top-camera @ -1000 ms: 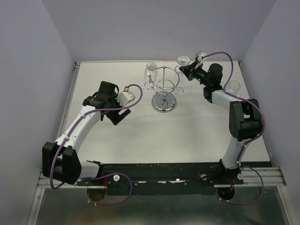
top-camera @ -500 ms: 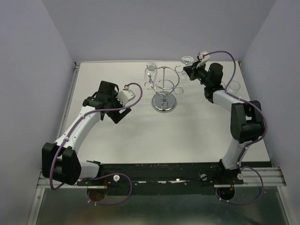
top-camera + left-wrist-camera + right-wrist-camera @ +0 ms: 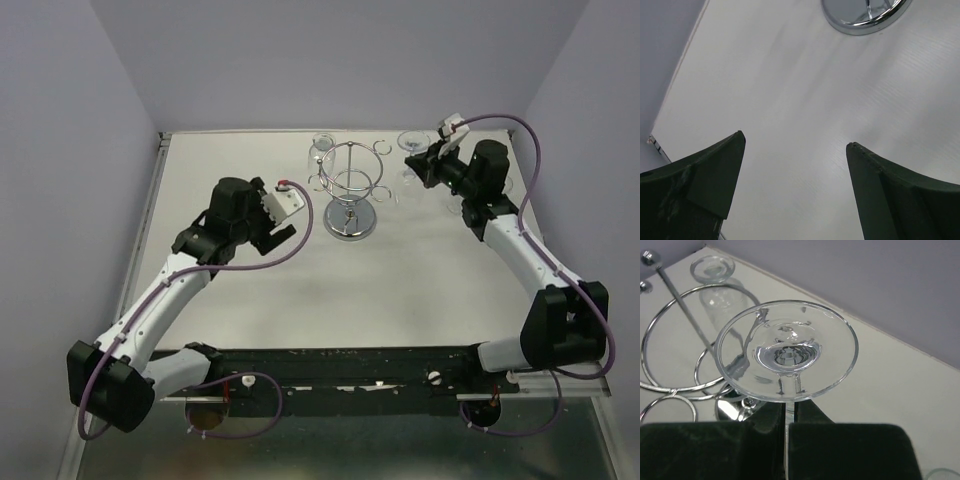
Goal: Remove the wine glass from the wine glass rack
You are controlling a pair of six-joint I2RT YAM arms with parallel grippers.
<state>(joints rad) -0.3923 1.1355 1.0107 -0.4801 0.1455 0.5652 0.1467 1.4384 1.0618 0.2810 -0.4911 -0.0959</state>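
Near the far edge of the worktop (image 3: 400, 285), right of the shiny chrome wire rack (image 3: 346, 186), my right tool (image 3: 788, 422) grips the clear wine glass (image 3: 786, 352) by its stem.

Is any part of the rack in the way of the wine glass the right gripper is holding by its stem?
Nothing visible is. The right gripper is shut on the stem of the wine glass, foot up, and in the top view the glass sits right of the wine glass rack, apart from its hooks.
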